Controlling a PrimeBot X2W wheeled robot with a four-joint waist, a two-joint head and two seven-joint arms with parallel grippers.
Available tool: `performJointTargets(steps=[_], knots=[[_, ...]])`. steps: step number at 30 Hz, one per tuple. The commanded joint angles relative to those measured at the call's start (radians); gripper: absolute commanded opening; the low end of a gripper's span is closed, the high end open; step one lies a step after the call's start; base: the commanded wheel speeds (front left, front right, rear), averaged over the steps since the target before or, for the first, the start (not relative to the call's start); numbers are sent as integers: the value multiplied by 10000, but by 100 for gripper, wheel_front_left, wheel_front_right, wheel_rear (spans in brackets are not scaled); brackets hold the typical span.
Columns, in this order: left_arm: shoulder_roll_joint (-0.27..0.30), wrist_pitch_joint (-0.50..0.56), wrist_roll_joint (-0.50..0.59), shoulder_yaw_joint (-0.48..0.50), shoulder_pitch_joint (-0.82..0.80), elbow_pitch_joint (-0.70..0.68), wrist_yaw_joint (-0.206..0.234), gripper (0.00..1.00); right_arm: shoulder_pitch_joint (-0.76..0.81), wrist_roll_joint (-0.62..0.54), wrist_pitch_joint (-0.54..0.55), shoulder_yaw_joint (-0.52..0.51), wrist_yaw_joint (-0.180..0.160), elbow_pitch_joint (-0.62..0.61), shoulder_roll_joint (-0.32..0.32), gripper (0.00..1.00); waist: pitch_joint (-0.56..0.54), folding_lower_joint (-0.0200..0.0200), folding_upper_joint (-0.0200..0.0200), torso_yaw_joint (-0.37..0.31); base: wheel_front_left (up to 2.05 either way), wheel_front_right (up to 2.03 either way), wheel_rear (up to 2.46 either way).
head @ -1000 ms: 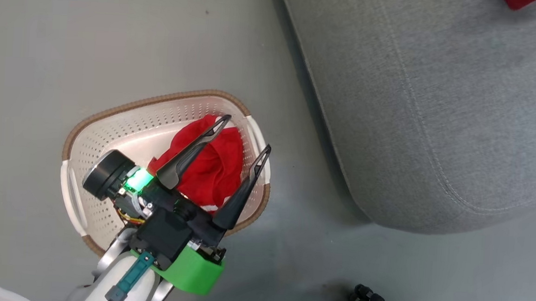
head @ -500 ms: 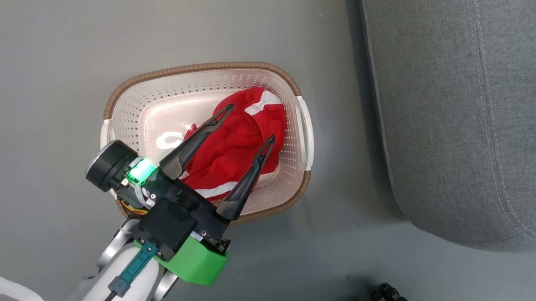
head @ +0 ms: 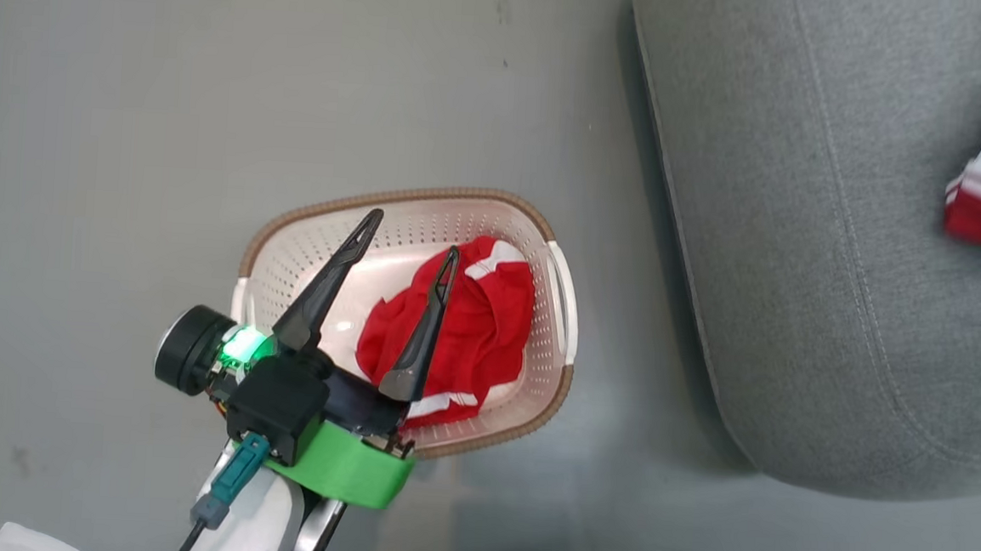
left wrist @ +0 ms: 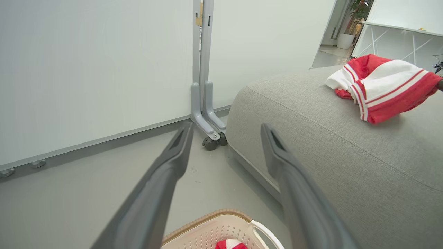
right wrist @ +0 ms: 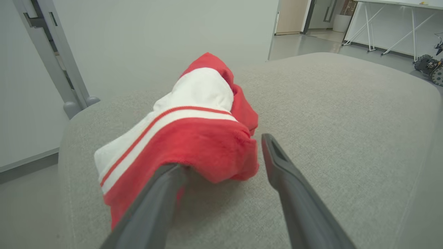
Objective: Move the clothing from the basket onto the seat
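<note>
Garment (right wrist: 197, 138) on seat (right wrist: 346, 121), R claw (right wrist: 221, 152) spread wide (2nd garment (head: 487, 335) in basket (head: 305, 247)).

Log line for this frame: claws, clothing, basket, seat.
left claw: open, above basket | right claw: open at seat garment | seat garment: lying on seat | basket garment: in basket, ungripped

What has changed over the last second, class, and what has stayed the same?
The head view has shifted. One garment now lies on the seat, the right gripper open at it, apparently just let go. Unchanged: left gripper open above the basket, the other garment inside.
</note>
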Motion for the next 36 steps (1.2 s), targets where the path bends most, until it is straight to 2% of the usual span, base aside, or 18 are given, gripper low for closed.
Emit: performJointTargets(steps=[1,5,8,14,22,31,36], knots=[[-90,-9,-42,137,250,105,27,100,526,23,-32,-17,-13,-136,235,100,-1179,0,0,478,0,0,0],[-354,-9,-151,525,706,289,48,100,1517,-111,-32,337,-13,-244,718,100,-1949,0,0,841,0,0,0],[-498,-9,-212,821,1038,312,54,100,2008,17,-32,1106,-13,-177,930,100,-2433,0,0,1031,0,0,0],[-753,-9,-374,1462,1724,366,191,100,2436,242,-32,2926,-12,-359,1013,100,-3464,0,0,1380,0,0,0],[-839,-9,-1013,2323,2869,446,666,100,2838,32,-32,5011,-13,-1048,946,100,-4703,0,0,1632,0,0,0],[-835,-9,-994,2686,3666,10,999,100,3516,154,-32,5935,-13,-1869,934,100,-5308,0,0,1487,0,0,0],[-836,-7,-761,2608,3832,-26,1046,100,3858,-285,-32,6509,-13,-2019,693,100,-5430,0,0,1452,0,0,0]])
